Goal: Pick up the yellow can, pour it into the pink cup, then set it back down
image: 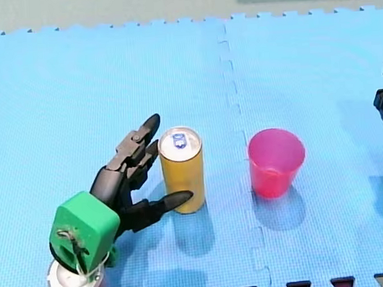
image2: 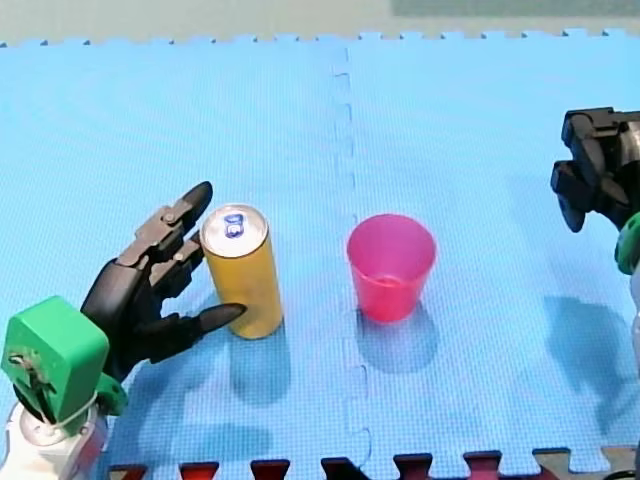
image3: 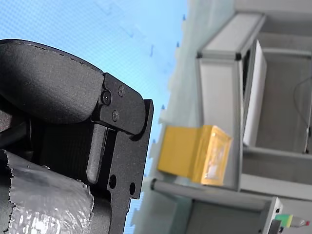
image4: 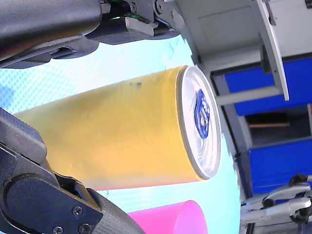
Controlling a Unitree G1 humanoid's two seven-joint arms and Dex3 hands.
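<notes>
The yellow can point(image: 182, 173) stands upright on the blue foam mat, silver lid and blue tab facing up. My left hand point(image: 167, 161) is open around it: the fingers point(image: 140, 141) reach past the can's left side and the thumb point(image: 166, 203) lies by its base in front. The second wrist view shows the can point(image4: 112, 131) lying between these fingers at close range, with the pink cup point(image4: 165, 219) beyond. That pink cup point(image: 276, 161) stands upright a short way right of the can. My right hand point(image2: 595, 165) hovers at the far right edge, holding nothing.
The blue foam mat point(image: 79, 91) has a jigsaw seam point(image: 230, 77) running front to back between can and cup. Dark and red tile edges point(image2: 300, 468) line the front. Off the mat, a yellow box point(image3: 195, 153) sits by a grey frame.
</notes>
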